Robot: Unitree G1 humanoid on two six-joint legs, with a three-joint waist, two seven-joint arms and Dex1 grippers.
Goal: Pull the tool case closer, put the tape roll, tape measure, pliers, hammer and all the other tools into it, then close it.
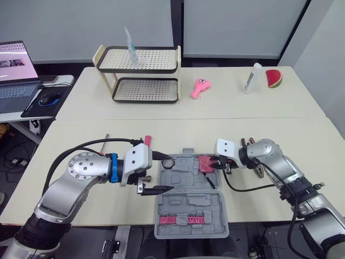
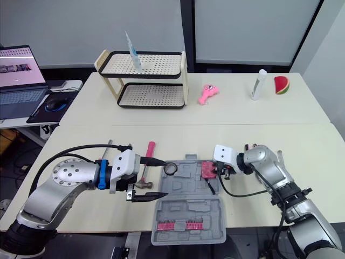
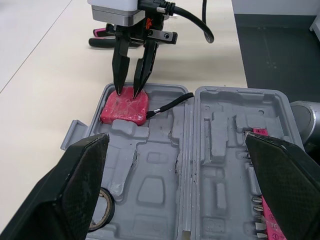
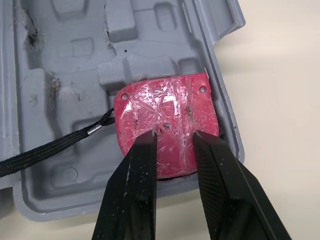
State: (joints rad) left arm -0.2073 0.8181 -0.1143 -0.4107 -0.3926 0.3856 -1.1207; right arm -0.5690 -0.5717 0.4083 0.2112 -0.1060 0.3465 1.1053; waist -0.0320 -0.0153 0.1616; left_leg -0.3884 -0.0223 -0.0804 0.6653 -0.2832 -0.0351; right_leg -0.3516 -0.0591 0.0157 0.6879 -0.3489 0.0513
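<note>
Now, tape measure in tool case

Two-tier rack with tube, pink toy, white bottle, watermelon slice, laptop, mouse

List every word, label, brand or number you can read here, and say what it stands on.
No text here can be read.
On the laptop screen: content too small to read.
On the white bottle and the tube on the rack: no legible print.
On the tape measure and the tool case: no lettering visible.
</note>
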